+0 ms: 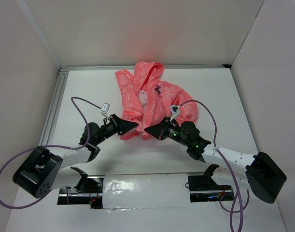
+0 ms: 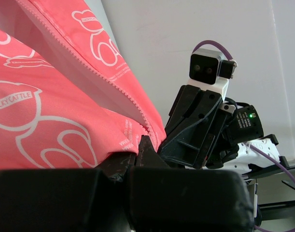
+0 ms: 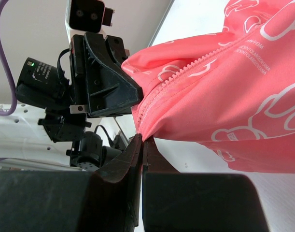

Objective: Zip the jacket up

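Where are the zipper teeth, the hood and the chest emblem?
zipper teeth (image 2: 113, 85): left wrist view, midway along the tooth row.
jacket hood (image 1: 148, 70): top external view, middle of its fabric.
chest emblem (image 1: 157, 90): top external view, centre of the dark print.

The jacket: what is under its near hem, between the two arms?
The left end effector and the right end effector each pinch the jacket at that hem. Under the lifted corner, white table shows. Farther back, the fabric covers whatever lies beneath.
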### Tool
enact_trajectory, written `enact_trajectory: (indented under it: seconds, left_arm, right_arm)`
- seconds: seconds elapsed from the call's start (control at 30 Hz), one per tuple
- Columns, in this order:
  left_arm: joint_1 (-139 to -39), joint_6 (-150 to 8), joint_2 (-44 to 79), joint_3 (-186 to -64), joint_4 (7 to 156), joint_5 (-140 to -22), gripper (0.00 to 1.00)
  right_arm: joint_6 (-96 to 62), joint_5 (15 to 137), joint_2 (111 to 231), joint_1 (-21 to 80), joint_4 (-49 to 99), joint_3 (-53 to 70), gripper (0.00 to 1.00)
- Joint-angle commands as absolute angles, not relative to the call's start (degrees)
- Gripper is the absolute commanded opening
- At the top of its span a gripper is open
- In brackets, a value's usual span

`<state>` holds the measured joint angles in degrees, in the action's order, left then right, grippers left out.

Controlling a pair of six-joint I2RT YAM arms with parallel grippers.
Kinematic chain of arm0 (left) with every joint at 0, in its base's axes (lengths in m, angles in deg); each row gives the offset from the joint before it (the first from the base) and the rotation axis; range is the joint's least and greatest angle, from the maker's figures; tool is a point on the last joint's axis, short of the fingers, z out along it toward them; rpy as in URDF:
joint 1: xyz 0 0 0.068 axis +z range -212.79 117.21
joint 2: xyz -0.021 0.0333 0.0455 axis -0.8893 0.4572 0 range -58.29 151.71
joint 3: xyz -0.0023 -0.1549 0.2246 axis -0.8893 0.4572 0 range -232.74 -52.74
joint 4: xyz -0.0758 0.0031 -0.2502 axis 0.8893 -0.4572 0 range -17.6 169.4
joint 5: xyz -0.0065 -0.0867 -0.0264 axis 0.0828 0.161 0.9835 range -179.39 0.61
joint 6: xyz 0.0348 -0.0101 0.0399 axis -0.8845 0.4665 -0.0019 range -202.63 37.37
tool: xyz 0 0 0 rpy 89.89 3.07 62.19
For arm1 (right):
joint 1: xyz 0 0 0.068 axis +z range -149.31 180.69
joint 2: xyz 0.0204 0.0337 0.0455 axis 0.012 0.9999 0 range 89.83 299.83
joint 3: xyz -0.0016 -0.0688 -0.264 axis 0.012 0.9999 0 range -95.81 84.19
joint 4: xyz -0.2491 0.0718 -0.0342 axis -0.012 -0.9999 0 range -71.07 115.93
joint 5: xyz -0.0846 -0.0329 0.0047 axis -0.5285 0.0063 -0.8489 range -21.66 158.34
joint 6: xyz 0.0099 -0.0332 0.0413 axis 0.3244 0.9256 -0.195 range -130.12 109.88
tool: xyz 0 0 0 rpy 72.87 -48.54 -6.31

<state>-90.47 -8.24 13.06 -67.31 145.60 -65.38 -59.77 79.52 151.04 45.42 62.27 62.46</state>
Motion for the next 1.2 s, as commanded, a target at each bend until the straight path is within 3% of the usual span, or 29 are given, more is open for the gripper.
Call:
enact_trajectory:
  seconds: [0.0, 1.17]
  left_arm:
    - [-90.7, -8.3, 12.2, -66.7, 151.0, -64.5, 0.00]
    - [-90.7, -11.5, 8.4, -67.8, 141.6, -66.2, 0.00]
  right_arm:
    - [-59.5, 79.1, 149.6, 45.3, 64.9, 60.4, 0.00]
    - [-59.5, 79.7, 149.5, 44.8, 65.4, 60.4, 0.00]
